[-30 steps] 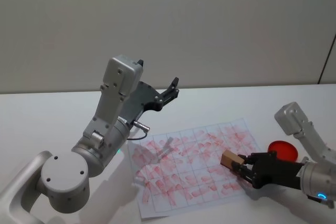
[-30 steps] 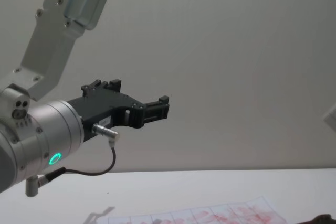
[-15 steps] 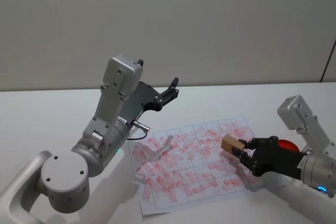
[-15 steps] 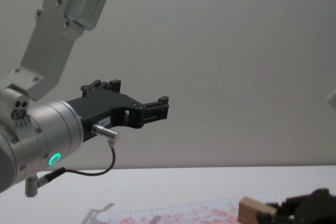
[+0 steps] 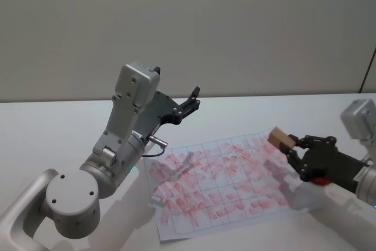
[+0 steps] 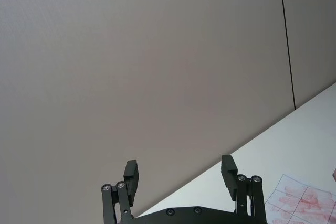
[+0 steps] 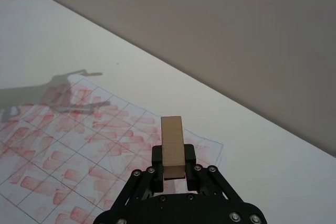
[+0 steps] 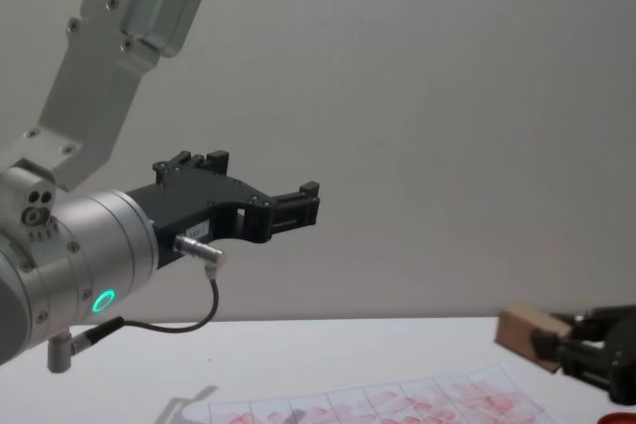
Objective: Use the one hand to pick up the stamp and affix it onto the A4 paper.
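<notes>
No text, label, brand, number or sign can be read. The red-pink marks on the A4 paper (image 5: 220, 181) are smudges with no legible characters, and a small pale label on the left pincer (image 8: 296, 206) body is too small to make out.
</notes>
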